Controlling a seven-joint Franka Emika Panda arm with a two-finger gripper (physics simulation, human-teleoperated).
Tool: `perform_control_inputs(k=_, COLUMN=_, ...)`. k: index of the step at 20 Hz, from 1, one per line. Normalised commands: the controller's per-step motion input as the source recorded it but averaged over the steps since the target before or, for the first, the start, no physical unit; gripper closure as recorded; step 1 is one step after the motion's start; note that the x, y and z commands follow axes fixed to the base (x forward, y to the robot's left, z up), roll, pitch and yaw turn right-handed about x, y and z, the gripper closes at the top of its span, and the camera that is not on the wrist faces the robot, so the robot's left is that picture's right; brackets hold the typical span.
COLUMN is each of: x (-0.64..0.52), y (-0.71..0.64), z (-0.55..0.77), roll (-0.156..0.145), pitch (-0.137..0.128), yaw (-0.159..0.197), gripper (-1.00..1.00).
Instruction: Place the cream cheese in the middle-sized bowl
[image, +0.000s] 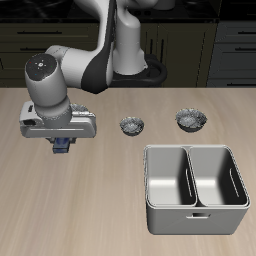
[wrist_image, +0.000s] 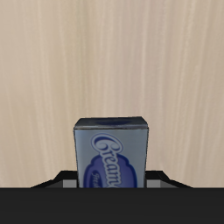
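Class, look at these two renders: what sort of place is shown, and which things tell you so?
Probably a simulated kitchen: dark cabinets stand behind a wooden table that carries a two-compartment metal basin, small speckled bowls, and a box of cream cheese at the gripper.

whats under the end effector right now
The cream cheese sits between the fingers of the end effector, with bare wooden table beyond it. The box's lower part is covered by the end effector, so contact with the table cannot be seen.
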Motion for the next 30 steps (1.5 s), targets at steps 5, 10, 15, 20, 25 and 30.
perform_control_inputs(k=5, x=-0.33, y=0.13, z=0.54, roll=0.018, pitch=-0.062, yaw=0.013, gripper=1.00)
perform_control_inputs(k=10, x=-0.23, y=0.08, z=0.42, roll=0.006, pitch=-0.056, yaw=0.002, gripper=1.00)
perform_control_inputs(k=15, x=-0.27, y=-0.11, z=0.43, roll=-0.060, pitch=-0.045, yaw=0.003, gripper=1.00)
perform_control_inputs(k=20, x=-0.36, y=0.12, z=0.17, roll=-0.043, pitch=-0.078, yaw=-0.019, gripper=1.00)
perform_control_inputs(k=25, x=-0.36, y=0.37, z=0.11, roll=0.001, pitch=-0.077, yaw=0.019, gripper=1.00)
perform_control_inputs(k=30, x=-0.35, y=0.43, z=0.08, roll=0.051, pitch=-0.045, yaw=0.015, gripper=1.00)
